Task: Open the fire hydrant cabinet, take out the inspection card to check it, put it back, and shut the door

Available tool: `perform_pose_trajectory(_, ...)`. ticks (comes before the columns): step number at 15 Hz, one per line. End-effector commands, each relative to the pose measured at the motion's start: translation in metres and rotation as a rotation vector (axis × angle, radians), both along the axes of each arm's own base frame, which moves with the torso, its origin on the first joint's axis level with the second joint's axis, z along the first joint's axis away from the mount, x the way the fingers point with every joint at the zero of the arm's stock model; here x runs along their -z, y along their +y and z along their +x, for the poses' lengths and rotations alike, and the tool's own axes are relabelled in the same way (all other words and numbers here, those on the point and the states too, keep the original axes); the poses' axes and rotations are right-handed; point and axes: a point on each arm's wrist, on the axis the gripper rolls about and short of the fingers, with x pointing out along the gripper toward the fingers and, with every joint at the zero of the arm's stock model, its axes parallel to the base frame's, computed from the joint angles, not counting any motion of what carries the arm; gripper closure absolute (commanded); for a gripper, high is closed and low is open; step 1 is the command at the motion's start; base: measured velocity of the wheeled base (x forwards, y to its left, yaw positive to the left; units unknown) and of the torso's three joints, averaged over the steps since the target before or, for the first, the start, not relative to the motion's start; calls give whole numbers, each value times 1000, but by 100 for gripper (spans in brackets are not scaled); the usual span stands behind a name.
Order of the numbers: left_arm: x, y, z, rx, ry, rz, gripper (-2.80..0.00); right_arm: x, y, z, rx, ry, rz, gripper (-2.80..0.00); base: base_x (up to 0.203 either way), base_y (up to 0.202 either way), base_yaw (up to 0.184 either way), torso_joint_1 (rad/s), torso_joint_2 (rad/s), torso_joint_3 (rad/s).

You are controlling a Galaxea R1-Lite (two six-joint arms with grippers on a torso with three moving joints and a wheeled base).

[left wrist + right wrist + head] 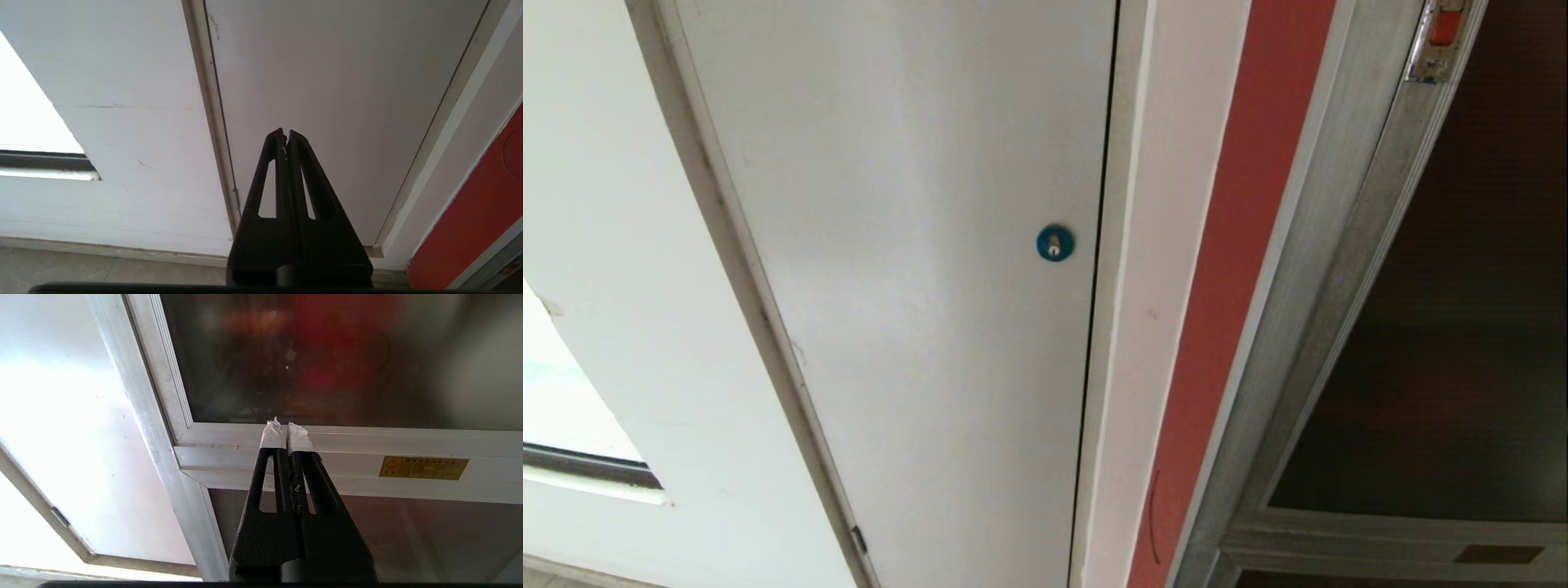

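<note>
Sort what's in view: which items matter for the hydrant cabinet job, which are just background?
Job:
- fire hydrant cabinet, silver frame
- dark glass door, shut
- red-and-metal latch

Background:
- white panel door
- blue round lock
- red wall strip
- yellow label

Inspection card not visible.

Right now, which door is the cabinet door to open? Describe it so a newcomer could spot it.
Start at the wide white panel door with its blue round lock; go right past the red strip to the brushed metal frame. The door is the dark tinted glass it holds, with a small red-and-metal latch at its top corner.
</note>
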Motion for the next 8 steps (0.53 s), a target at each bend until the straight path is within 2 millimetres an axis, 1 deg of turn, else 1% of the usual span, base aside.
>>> perform_pose_trajectory(1, 0, 0, 0, 0, -1, 0, 0, 1, 0, 0, 0, 2, 1, 0, 0, 0, 0, 0, 0, 0)
perform_pose_trajectory(8, 0, 0, 0, 0, -1, 0, 0, 1, 0, 0, 0, 2, -1, 0, 0, 0, 0, 0, 0, 0)
